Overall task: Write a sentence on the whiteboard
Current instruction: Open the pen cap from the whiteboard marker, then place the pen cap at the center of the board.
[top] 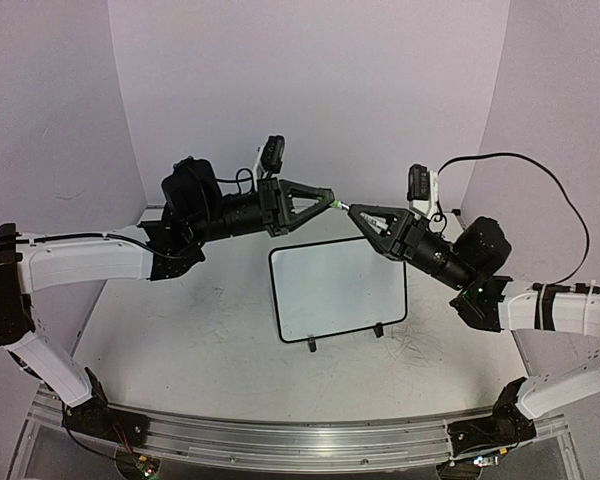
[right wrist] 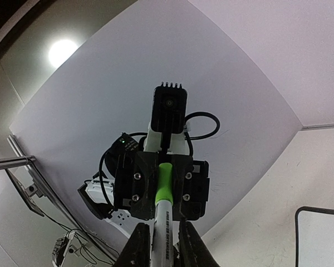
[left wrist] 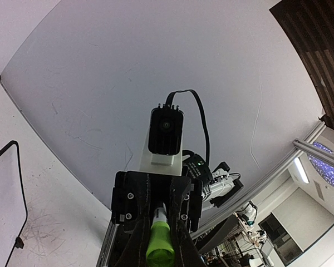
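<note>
1. Your left tool (top: 328,197) is clamped on the green cap (left wrist: 160,247) of the marker (right wrist: 162,225); your right tool (top: 360,213), facing it, grips the barrel.
2. Below both tools, the whiteboard (top: 340,285) rests on the surface (top: 180,340), long axis left-right, closer to your right arm.

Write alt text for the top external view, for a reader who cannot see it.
The left tool and right tool meet tip to tip in mid-air, both gripping one green-capped marker between them. Nearer the arm bases, a black-framed whiteboard, apparently blank, sits on the scribbled white table.
</note>
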Controlling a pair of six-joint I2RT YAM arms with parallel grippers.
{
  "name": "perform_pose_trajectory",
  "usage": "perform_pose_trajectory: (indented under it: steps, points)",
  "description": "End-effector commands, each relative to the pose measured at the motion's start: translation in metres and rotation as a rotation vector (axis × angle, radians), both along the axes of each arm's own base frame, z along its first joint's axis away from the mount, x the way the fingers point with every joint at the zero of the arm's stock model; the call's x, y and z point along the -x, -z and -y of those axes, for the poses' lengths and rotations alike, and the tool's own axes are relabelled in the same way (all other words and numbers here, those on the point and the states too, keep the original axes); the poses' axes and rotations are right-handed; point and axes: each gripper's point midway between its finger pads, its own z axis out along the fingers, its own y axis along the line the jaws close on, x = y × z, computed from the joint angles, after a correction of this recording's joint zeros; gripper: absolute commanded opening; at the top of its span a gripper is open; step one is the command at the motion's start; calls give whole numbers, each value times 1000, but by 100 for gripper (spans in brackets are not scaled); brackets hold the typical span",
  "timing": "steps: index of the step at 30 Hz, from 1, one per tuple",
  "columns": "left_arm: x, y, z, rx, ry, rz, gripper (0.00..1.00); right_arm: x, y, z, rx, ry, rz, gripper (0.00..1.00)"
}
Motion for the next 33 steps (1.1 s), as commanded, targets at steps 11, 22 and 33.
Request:
perform_pose_trajectory:
  steps: [11, 22, 33]
  points:
    - [9, 3, 1, 9, 24, 3, 0, -10, -15, 11, -66, 78, -11, 0]
    - [-68, -36, -142, 53, -318, 72, 0, 0, 18, 85, 28, 287, 50, 0]
    - [-122, 93, -218, -422, -649, -151, 0, -11, 30, 145, 383, 656, 88, 0]
